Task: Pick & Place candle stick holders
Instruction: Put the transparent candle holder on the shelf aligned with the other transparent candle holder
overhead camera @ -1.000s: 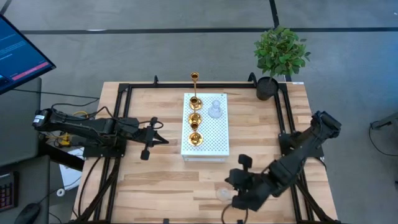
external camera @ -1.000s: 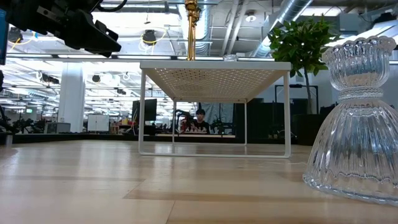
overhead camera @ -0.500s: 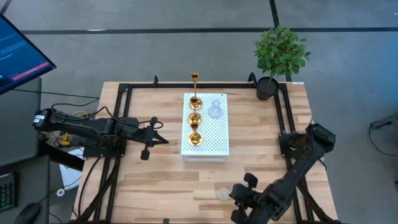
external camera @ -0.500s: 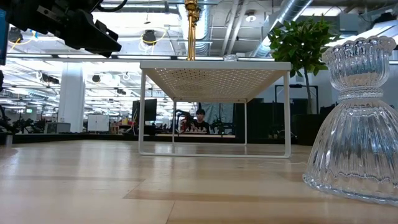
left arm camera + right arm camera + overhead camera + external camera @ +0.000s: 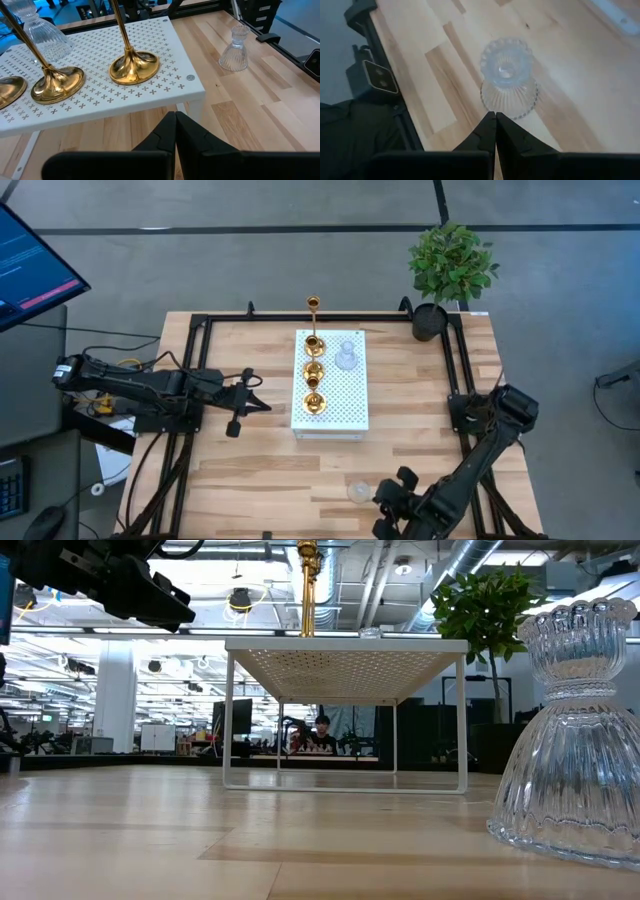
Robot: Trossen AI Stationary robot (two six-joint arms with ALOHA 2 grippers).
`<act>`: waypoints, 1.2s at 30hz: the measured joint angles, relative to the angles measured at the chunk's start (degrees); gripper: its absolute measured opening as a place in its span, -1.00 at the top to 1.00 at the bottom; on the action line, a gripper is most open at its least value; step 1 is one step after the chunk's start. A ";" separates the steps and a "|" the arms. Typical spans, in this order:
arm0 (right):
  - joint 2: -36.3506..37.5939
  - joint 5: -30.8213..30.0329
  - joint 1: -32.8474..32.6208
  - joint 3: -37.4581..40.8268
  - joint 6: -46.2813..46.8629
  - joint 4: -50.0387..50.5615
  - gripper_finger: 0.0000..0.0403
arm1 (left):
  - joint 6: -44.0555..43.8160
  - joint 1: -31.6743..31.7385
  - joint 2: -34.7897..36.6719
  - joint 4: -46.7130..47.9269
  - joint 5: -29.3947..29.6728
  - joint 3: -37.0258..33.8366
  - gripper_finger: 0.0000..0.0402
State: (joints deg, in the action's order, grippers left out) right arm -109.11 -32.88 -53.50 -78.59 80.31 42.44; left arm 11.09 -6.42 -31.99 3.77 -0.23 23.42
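One clear glass candle stick holder (image 5: 358, 492) stands upright on its round base on the table near the near edge; it fills the right of the low view (image 5: 572, 730). Three gold holders (image 5: 314, 370) and a second clear glass one (image 5: 346, 357) stand on a white perforated rack (image 5: 345, 405). My right gripper (image 5: 495, 116) is shut and empty, its tips just short of the glass holder (image 5: 509, 80) on the table. My left gripper (image 5: 258, 402) is shut and empty, left of the rack, above the table.
A black pot with a green plant (image 5: 450, 265) stands at the far right corner. Black frame rails (image 5: 200, 330) run along the table's sides. The rack stands on thin legs (image 5: 228, 720). A person (image 5: 322, 735) sits in the room beyond the table.
My right gripper has come down and moved toward the table's near edge, closer to the clear glass holder on the table, which stands where it was.
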 joint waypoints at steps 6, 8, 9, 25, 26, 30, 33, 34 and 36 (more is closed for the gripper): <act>-0.08 -0.04 1.25 3.68 1.04 -5.21 0.97 | 0.01 0.02 -0.02 0.00 0.02 0.00 0.96; -0.10 -0.06 1.28 3.72 0.64 -6.03 0.92 | 0.01 0.00 -0.02 0.00 0.01 0.00 0.96; -0.08 -0.02 1.20 3.72 0.50 -6.69 0.87 | 0.00 0.02 -0.01 0.00 0.00 0.00 0.96; 2.35 6.45 6.50 1.11 -0.90 -13.23 0.49 | 0.02 0.01 -0.01 0.00 0.02 0.00 0.96; 2.35 7.14 7.23 0.61 -2.07 -13.20 0.50 | 0.02 0.01 -0.02 0.00 0.01 0.00 0.96; 2.37 10.23 9.93 -0.43 -5.11 -13.01 0.54 | 0.02 0.00 -0.02 0.00 0.02 0.00 0.96; 2.37 13.03 11.72 -0.41 -5.29 -12.58 0.57 | 0.02 0.01 -0.02 0.01 0.02 0.00 0.96; 2.38 14.29 12.25 -0.42 -5.29 -12.26 0.57 | 0.02 0.00 0.00 0.00 0.00 0.00 0.96; 2.39 16.68 13.25 -0.41 -5.29 -10.97 0.57 | 0.02 0.01 -0.02 0.01 0.02 0.00 0.96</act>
State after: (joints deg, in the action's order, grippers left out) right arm -106.72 -16.20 -40.25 -79.00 75.02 31.47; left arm 11.11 -6.41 -32.00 3.78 -0.21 23.42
